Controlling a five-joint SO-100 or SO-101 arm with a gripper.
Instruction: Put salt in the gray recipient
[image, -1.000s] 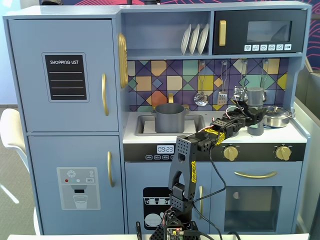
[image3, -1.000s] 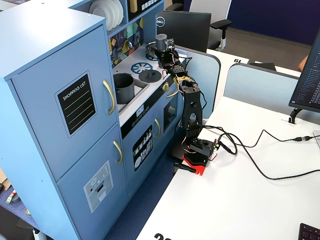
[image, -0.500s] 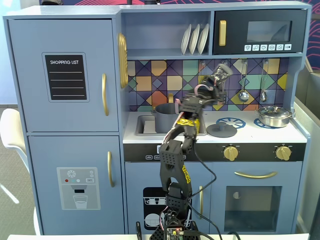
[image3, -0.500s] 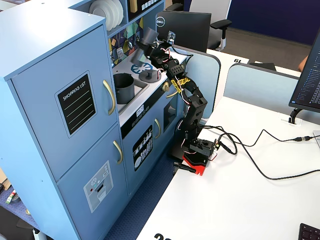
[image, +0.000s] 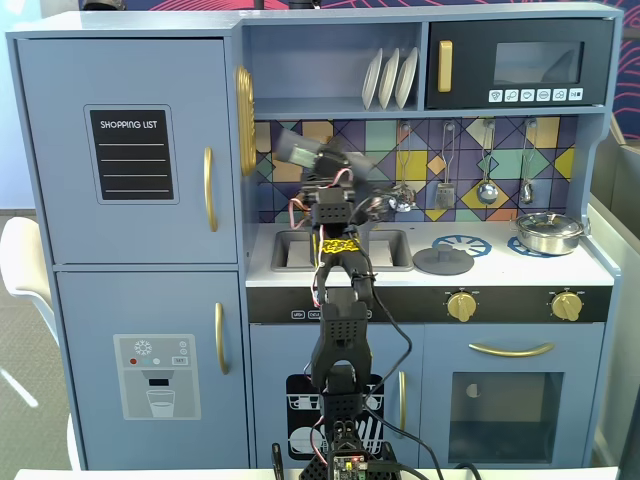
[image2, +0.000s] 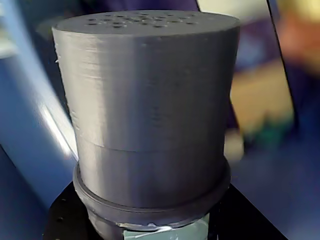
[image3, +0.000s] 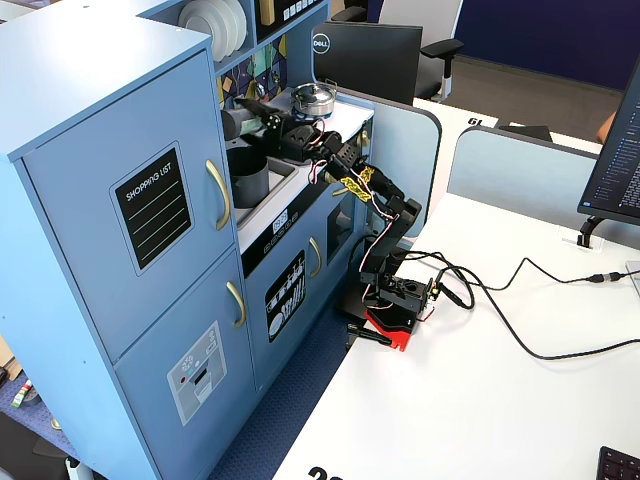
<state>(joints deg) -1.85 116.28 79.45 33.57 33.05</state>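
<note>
Arm: from the front fixed view it rises from its base at the near edge and reaches up to the toy kitchen's counter (image: 600, 268), over the sink (image: 300, 250).
Gripper: the gripper (image: 310, 156) is blurred here, up by the tiled back wall; I cannot read how wide the jaws stand from this side.
Salt: the shaker (image: 293, 147) shows as a gray smear lying tilted to the left, above the sink.
Counter things: a flat gray lid (image: 443, 261) lies right of the sink, and a shiny steel pan (image: 547, 232) sits on the far right burner, well apart from the arm.
Shelf: white plates (image: 390, 78) stand on edge above, left of the microwave (image: 520, 63).
Wrist view: the shaker's gray cap (image2: 150, 95) fills the frame, its holed top facing up and away; a strip of pale green label (image2: 167, 234) peeks out at the bottom edge. The black fingers show at the bottom, on both sides of the shaker.
Side fixed view, gripper: it (image3: 250, 124) closes around the shaker (image3: 234, 124), which lies roughly level and points left.
Side fixed view, pot: the gray pot (image3: 247, 175) sits in the sink just below the shaker, apart from it.
Desk: the arm's base (image3: 398, 300) stands on a white desk (image3: 480, 420) with black cables (image3: 530, 340) trailing right.
</note>
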